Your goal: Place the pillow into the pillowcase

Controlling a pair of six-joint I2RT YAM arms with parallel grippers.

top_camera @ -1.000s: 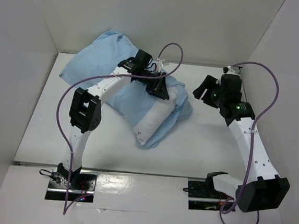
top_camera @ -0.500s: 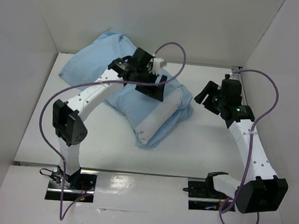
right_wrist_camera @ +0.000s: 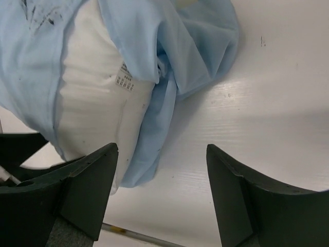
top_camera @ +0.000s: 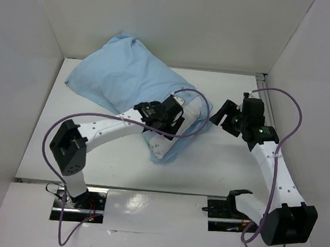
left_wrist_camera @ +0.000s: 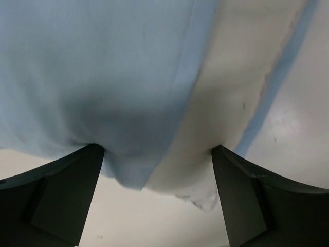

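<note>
Pillow end-on from the left claw: spread wide, straddling the bare white end and the pillowcase hem, gripping nothing. Further out, right claw wide too, hovering just off the bunched mouth (label showing). Mostly sleeved, lying mid-tabletop. Probably the final tuck; next, likely pinching the hem and drawing it over the exposed end.

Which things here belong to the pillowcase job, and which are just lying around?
Job:
pillow
pillowcase
left gripper, open, astride the pillow's bare end
right gripper, open, beside that end

Not job:
purple cables
table
walls
These are rig fixtures, not loose items.
</note>
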